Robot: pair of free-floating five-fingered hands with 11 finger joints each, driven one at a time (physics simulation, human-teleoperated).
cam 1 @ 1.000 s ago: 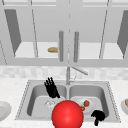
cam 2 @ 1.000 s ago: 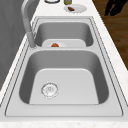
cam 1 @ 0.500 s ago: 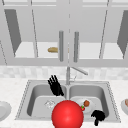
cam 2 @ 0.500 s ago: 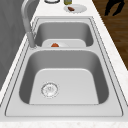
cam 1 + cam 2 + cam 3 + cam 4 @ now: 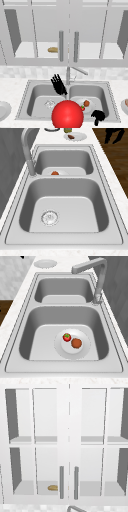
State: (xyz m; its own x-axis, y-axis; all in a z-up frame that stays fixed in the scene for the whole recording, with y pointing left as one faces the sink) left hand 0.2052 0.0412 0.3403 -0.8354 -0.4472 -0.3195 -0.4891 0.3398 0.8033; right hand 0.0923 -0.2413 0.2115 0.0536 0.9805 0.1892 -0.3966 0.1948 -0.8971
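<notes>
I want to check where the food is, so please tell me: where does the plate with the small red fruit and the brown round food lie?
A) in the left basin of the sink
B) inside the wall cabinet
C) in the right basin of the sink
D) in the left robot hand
C: the plate with the red fruit and the brown food lies on the floor of the right basin, right of the faucet.

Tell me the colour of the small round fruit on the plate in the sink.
Red with a green top, clearest in the right side view.

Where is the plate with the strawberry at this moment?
The plate lies on the floor of the sink's right basin in the front view, near the right hand; the faucet stands behind it.
</notes>
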